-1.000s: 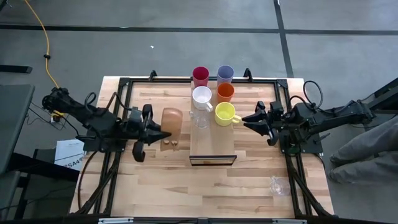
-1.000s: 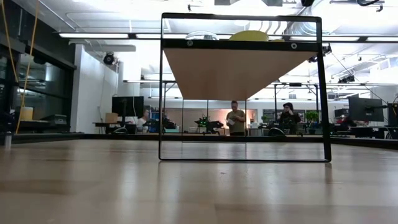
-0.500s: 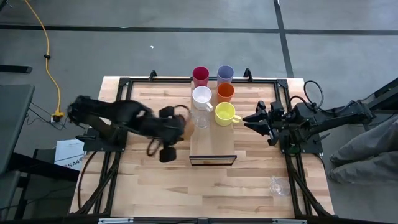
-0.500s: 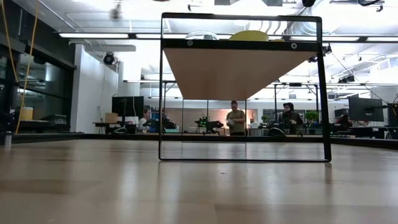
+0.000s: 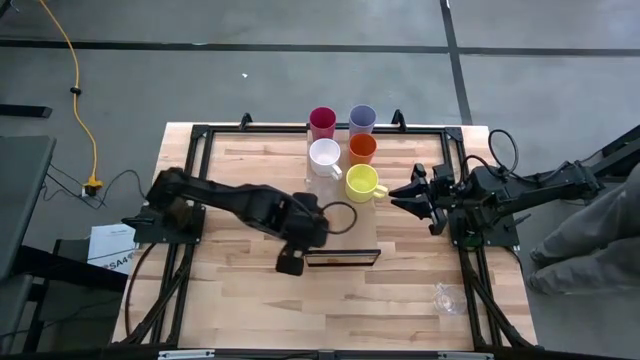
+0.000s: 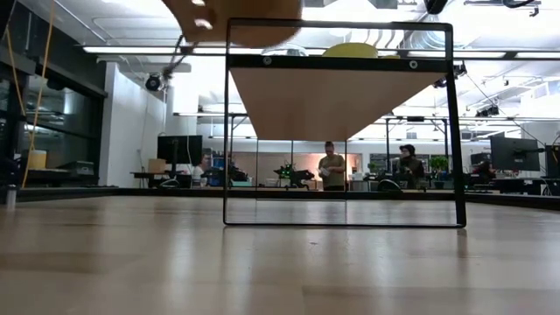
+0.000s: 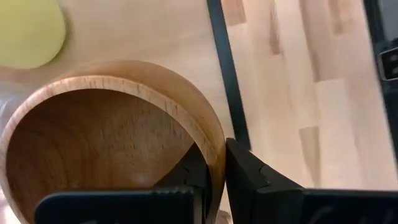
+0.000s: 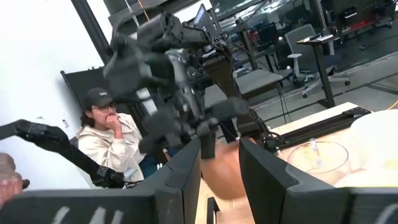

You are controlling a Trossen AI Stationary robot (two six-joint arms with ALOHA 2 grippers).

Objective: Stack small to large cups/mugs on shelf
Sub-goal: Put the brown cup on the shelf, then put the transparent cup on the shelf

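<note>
Over the shelf (image 5: 340,238) I saw my left claw (image 7: 214,171) pinching the empty wooden cup (image 7: 112,134) by its rim; its handle was hidden. Right claw (image 5: 397,192) waited half-open beside the yellow mug (image 5: 362,182).

Open-plan lab or office, desks with monitors (image 6: 178,149), office chairs (image 8: 309,46), seated people (image 6: 332,166)

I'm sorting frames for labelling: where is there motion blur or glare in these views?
High view: the left arm is smeared by motion. Low view: the ceiling lights glare white, and the wooden cup is cut off at the frame's top. Right wrist view: the left arm is blurred. Left wrist view: the wooden cup's rim looks sharp between the left gripper fingers.
</note>
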